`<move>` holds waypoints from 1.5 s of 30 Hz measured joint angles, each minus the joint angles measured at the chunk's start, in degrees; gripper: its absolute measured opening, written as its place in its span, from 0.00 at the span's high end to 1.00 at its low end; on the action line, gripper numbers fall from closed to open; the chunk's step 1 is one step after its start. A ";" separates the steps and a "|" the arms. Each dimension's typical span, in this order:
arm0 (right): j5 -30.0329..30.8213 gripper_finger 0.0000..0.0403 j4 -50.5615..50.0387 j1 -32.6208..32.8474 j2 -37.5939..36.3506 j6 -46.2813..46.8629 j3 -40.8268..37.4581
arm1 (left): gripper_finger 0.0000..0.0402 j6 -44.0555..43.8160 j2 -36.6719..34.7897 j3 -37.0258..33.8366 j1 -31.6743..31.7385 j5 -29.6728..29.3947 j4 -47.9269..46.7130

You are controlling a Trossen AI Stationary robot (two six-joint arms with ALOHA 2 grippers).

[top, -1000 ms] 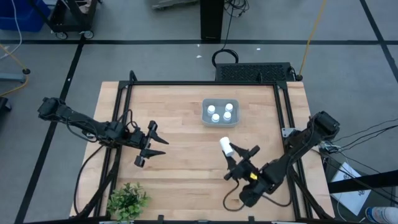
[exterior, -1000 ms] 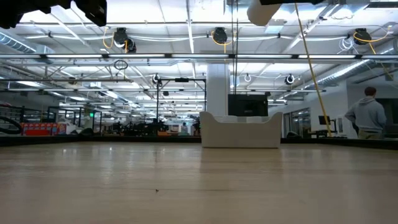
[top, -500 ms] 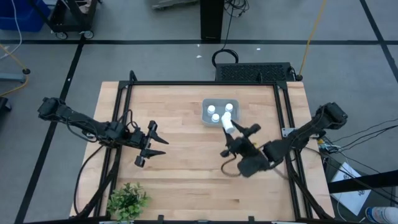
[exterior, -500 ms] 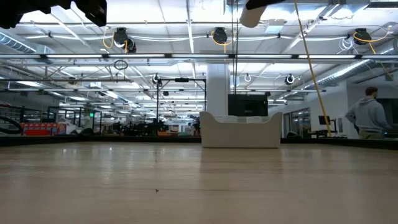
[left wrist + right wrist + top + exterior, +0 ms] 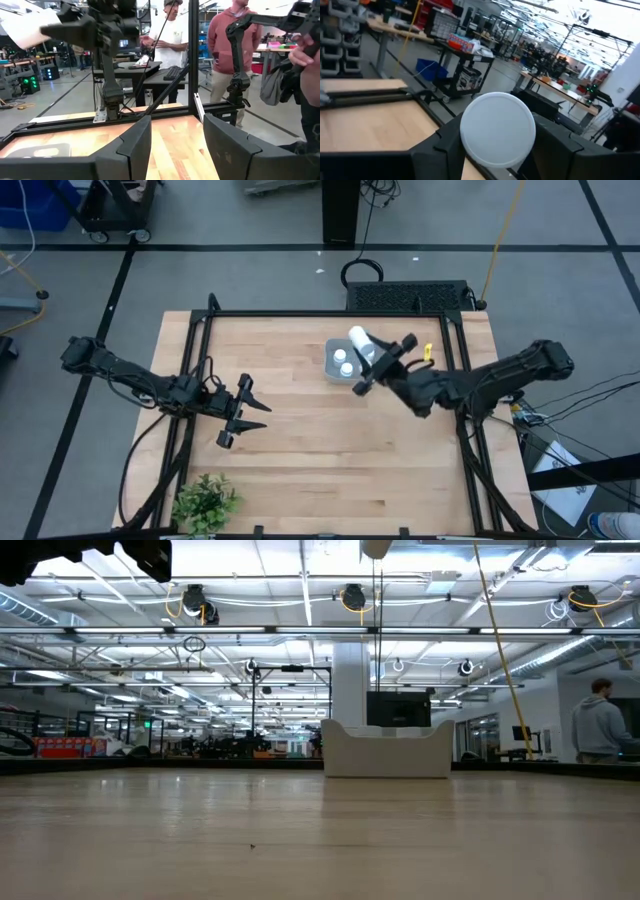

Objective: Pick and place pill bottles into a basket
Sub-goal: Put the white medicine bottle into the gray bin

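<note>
My right gripper is shut on a white pill bottle, high over the grey-blue basket at the table's far middle. The bottle also shows at the top of the low view, above the basket, and in the left wrist view. Four white bottles stand upright in the basket; the gripper hides most of two of them. My left gripper is open and empty, held above the table's left half. My right gripper pinches the bottle between its two fingers, one on each side of the round body. The fingers lie along the bottle, whose round white end faces the wrist camera. The bottle is lifted clear, slanting toward the far left, above the basket.
A green leafy plant stands at the near left corner. Black frame rails run along the table's far, left and right edges. People stand beyond the table, and one shows in the low view. Bare wood lies across the near half.
My right gripper has carried the bottle up and toward the table's far edge, from the near middle to above the basket, turning as it went. The bottle has stayed in its hold and clear of the table.
</note>
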 joint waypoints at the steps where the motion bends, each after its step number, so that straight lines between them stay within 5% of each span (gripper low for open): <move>1: -0.11 0.57 0.08 -0.52 -0.50 -0.09 0.07 | 0.54 -0.02 0.00 0.00 0.00 0.00 0.00; 8: -3.20 0.57 -2.28 -4.03 -0.88 -2.23 5.06 | 0.54 0.35 0.00 0.00 0.00 0.00 -0.02; 16: -7.59 0.57 -20.80 -6.74 -0.80 6.95 14.92 | 0.54 0.56 0.00 0.00 0.00 -0.02 -0.04; 32: -34.71 0.57 -57.77 -22.93 11.82 31.01 34.85 | 0.54 0.79 0.02 0.00 0.07 -0.85 0.03; 41: -51.11 0.57 -65.65 -34.42 18.35 35.71 37.92 | 0.54 0.74 0.02 0.00 0.04 -1.49 -0.62; 45: -52.60 0.57 -67.93 -37.08 20.61 35.97 37.92 | 0.54 0.72 0.02 0.00 0.05 -1.49 -0.61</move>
